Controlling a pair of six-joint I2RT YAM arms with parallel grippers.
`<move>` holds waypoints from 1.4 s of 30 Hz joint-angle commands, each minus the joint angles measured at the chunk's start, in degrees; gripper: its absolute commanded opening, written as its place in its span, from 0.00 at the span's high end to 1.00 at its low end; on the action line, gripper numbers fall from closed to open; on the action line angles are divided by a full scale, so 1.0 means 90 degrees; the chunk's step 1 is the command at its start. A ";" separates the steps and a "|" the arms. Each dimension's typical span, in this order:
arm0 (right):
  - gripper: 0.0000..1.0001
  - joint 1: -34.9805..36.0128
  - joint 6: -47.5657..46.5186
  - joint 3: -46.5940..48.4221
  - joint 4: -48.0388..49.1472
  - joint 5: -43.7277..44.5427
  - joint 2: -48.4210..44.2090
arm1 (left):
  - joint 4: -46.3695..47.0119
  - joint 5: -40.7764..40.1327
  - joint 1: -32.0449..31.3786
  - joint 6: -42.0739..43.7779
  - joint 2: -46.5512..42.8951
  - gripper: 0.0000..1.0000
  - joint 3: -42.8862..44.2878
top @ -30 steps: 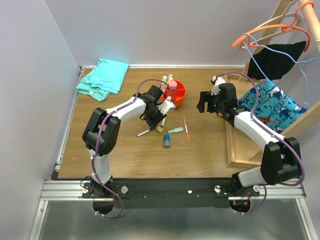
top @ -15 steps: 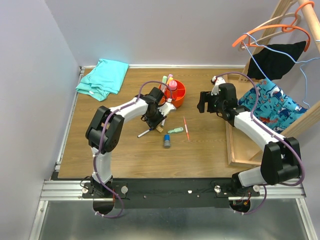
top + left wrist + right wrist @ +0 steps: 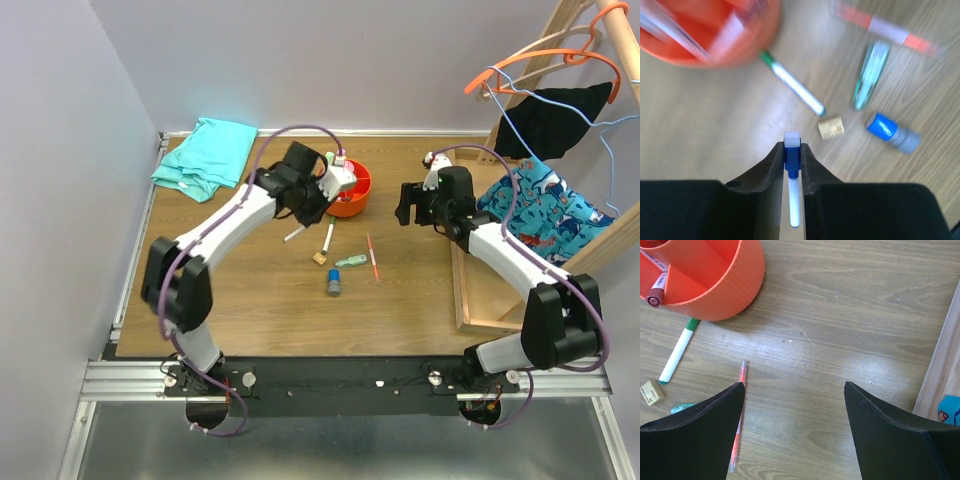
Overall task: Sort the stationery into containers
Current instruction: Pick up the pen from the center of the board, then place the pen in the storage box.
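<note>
- Our left hand is clamped on a blue-capped marker, up beside the organiser.
- Our right hand hangs wide apart, holding nothing.
- A few markers already stand in the organiser.
- We judge five pieces remain on the desk: green-capped marker, tan block, green highlighter, blue-grey cylinder, orange-red pen.

no legible text, no labels, no numbers

Left arm stretched forward, left hand pinching a marker (blue-capped), right hand spread wide, pointing down.

orange-red organiser, blue-capped white marker
</note>
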 commanded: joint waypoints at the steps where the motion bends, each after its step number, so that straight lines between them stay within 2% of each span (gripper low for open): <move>1: 0.12 -0.0034 -0.0100 0.0157 0.0065 0.0091 0.0205 | 0.2472 0.1068 0.0194 -0.0442 -0.1422 0.75 -0.0816; 2: 0.12 -0.0034 -0.0110 0.0186 0.0046 0.0091 0.0234 | 0.3716 0.1118 0.0214 -0.0619 -0.1551 0.73 -0.1110; 3: 0.12 -0.0034 -0.0139 0.0274 0.0046 0.0091 0.0273 | 0.4193 0.1244 0.0272 -0.0747 -0.1601 0.72 -0.1451; 5: 0.12 -0.0034 -0.0188 0.0333 0.0055 0.0169 0.0313 | 0.5091 0.1274 0.0312 -0.1235 -0.1475 0.73 -0.1494; 8: 0.12 -0.0034 -0.0198 0.0392 0.0085 0.0199 0.0391 | 0.5776 0.1352 0.0429 -0.1509 -0.1065 0.75 -0.1299; 18: 0.12 -0.0034 -0.0237 0.0431 0.0056 0.0326 0.0498 | 0.6502 0.1528 0.0556 -0.1519 0.0234 0.79 -0.0322; 25: 0.12 -0.0034 -0.0344 0.0587 -0.0110 0.0423 0.0664 | 0.7097 0.1655 0.0614 -0.1704 0.0566 0.80 -0.0555; 32: 0.12 -0.0034 -0.0471 0.0821 -0.0374 0.0453 0.0860 | 0.8151 0.1577 0.0654 -0.2163 0.0606 0.83 -0.1034; 42: 0.12 -0.0044 -0.0510 0.0958 -0.0472 0.0628 0.1074 | 0.8650 0.1323 0.0654 -0.2379 0.0635 0.83 -0.1454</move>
